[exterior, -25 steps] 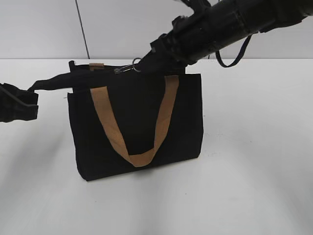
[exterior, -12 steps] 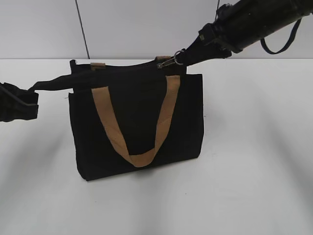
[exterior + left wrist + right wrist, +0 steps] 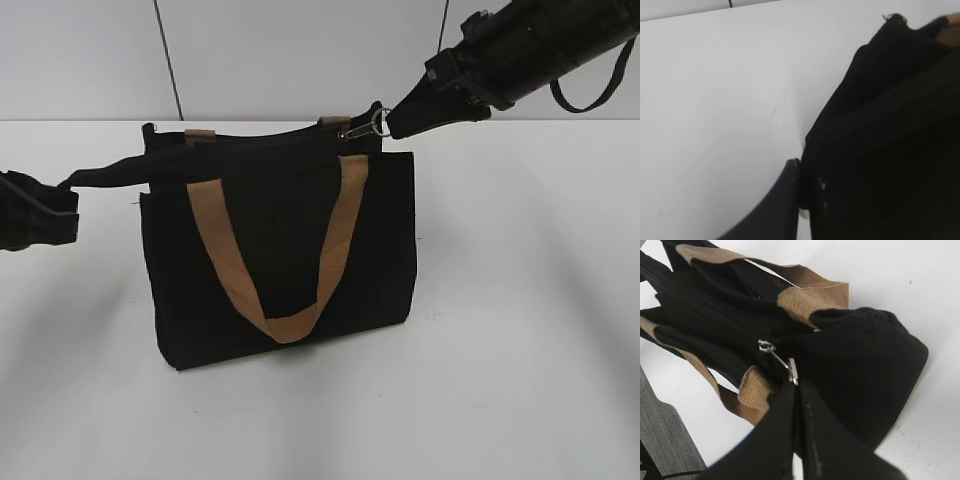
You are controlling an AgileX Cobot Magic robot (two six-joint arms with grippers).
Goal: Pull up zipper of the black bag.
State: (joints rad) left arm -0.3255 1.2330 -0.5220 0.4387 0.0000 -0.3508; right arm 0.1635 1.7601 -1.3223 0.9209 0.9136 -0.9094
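Note:
The black bag (image 3: 280, 250) stands upright on the white table, its tan handle hanging down the front. The zipper's silver pull (image 3: 365, 128) sits near the right end of the bag's top edge. My right gripper (image 3: 392, 125) is shut on the pull's ring; in the right wrist view the pull (image 3: 782, 362) runs into the closed fingertips (image 3: 797, 387). My left gripper (image 3: 65, 200) is shut on a black fabric strip (image 3: 115, 170) stretched out from the bag's top left corner. In the left wrist view the black fabric (image 3: 880, 150) fills the right side against the finger (image 3: 802, 192).
The white table (image 3: 520, 350) extends around the bag. A grey wall (image 3: 280, 55) stands behind. A black strap (image 3: 590, 90) hangs from my right arm at the upper right.
My right gripper has drawn the silver pull to the right along the bag's top edge, from about the middle to near the right end. The left gripper has stayed put.

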